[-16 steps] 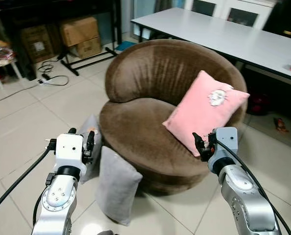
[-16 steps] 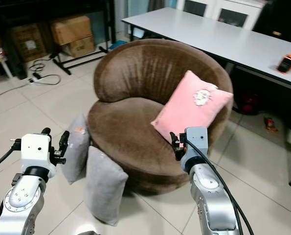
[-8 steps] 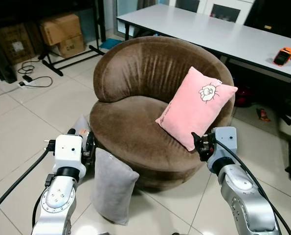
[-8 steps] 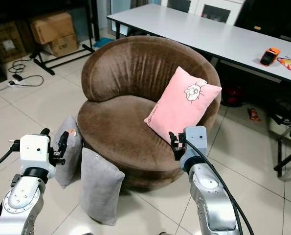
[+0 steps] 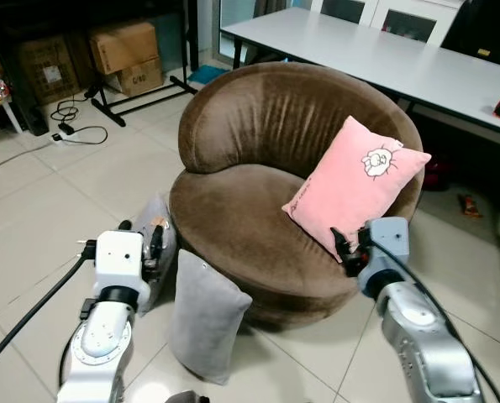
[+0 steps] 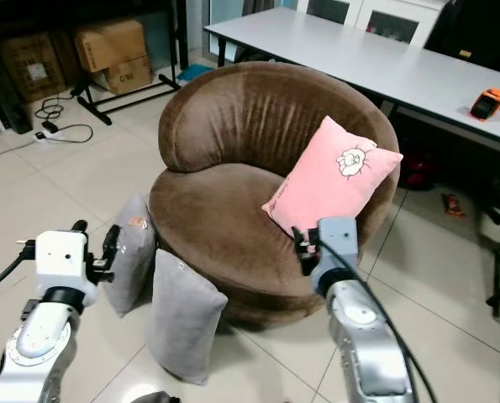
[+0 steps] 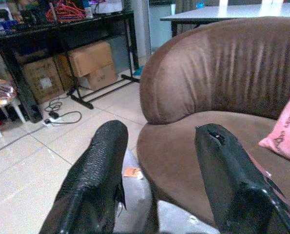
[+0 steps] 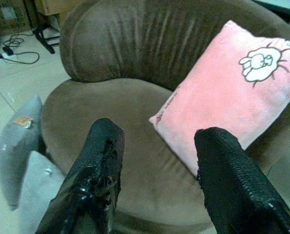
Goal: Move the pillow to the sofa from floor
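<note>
Two grey pillows (image 5: 201, 315) leaning against brown sofa (image 5: 258, 218) on floor. Left gripper (image 7: 157, 183) and right gripper (image 8: 157, 183) hovering, fingers spread, holding nothing.

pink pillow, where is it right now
The pink pillow leans against the brown sofa's backrest on the robot's right side of the seat, just beyond the right gripper.

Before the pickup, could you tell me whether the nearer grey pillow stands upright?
Upright: the nearer grey pillow stands on edge on the floor against the brown sofa.
</note>
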Robot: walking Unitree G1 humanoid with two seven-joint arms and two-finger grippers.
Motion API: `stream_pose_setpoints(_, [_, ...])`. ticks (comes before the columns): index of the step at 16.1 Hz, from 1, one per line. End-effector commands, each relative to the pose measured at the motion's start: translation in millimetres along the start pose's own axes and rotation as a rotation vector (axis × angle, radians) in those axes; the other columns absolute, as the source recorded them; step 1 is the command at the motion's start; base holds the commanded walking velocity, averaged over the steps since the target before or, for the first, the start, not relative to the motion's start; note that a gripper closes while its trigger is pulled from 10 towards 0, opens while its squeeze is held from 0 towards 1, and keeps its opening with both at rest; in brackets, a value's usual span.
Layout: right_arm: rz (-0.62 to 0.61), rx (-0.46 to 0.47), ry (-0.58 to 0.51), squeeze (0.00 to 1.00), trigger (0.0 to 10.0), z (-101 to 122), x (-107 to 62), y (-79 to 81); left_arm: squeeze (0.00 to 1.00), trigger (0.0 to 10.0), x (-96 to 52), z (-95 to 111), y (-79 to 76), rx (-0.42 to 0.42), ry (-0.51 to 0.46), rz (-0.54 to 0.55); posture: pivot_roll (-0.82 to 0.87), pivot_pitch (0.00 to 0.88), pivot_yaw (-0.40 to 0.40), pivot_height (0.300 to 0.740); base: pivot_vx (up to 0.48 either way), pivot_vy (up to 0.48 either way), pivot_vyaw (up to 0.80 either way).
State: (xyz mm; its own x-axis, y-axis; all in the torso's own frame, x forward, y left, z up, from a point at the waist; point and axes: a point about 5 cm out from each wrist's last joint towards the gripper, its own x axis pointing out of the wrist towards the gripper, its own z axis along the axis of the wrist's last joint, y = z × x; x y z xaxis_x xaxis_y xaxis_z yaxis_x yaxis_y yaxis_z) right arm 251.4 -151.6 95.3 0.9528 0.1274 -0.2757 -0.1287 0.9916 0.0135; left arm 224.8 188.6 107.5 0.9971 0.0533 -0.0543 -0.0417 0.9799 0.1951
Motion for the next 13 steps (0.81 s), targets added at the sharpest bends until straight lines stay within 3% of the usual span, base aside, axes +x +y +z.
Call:
stream_pose_setpoints(1, [-0.012,-0.017,-0.004,0.00,10.0,2.2,-1.9,-5.1,0.00,10.0,0.1,2.5,-1.6,-0.002,-0.005,0.002,-0.04,0.000,-0.059,0.740,0.000,0.341,0.00])
stream_pose_setpoints(9, [-0.007,-0.022,0.001,0.00,10.0,2.2,-1.5,-5.0,0.00,10.0,-0.2,2.6,-2.3,-0.005,-0.006,0.008,-0.04,0.000,-0.063,0.740,0.000,0.344,0.00])
stream_pose_setpoints(13, [-0.027,0.012,-0.031,0.00,10.0,6.4,-0.4,-6.7,0.00,10.0,0.6,2.0,-2.3,0.009,-0.001,0.009,-0.04,0.000,-0.061,0.740,0.000,0.000,0.00])
